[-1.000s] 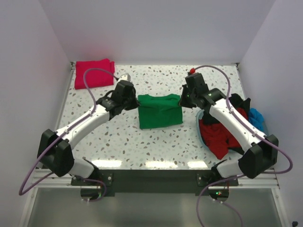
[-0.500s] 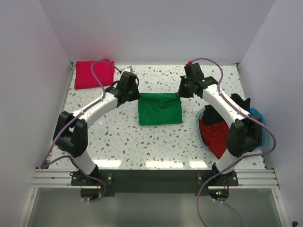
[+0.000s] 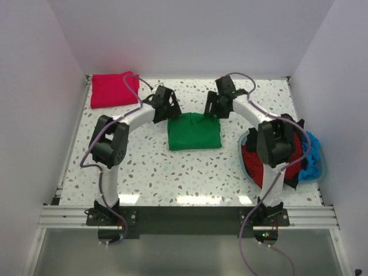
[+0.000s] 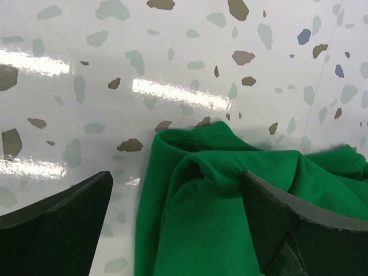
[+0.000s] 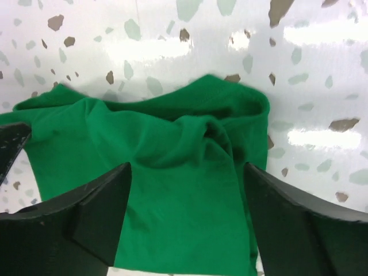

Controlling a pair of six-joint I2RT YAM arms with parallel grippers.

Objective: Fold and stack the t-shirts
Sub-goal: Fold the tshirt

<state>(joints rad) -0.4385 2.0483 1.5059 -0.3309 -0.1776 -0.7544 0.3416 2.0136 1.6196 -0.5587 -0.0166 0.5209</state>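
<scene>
While both jaws gape over bunched corners of the green shirt, centre frame, a snag could unfold it.

A glossy speckled terrazzo tabletop sits enclosed by plain pale walls on three sides, with bright glare patches.

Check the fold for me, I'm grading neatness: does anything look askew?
The green shirt is not lying flat: its far edge bows outward, and cloth is bunched into folds at both far corners. The pink shirt at the far left looks tidy.
</scene>
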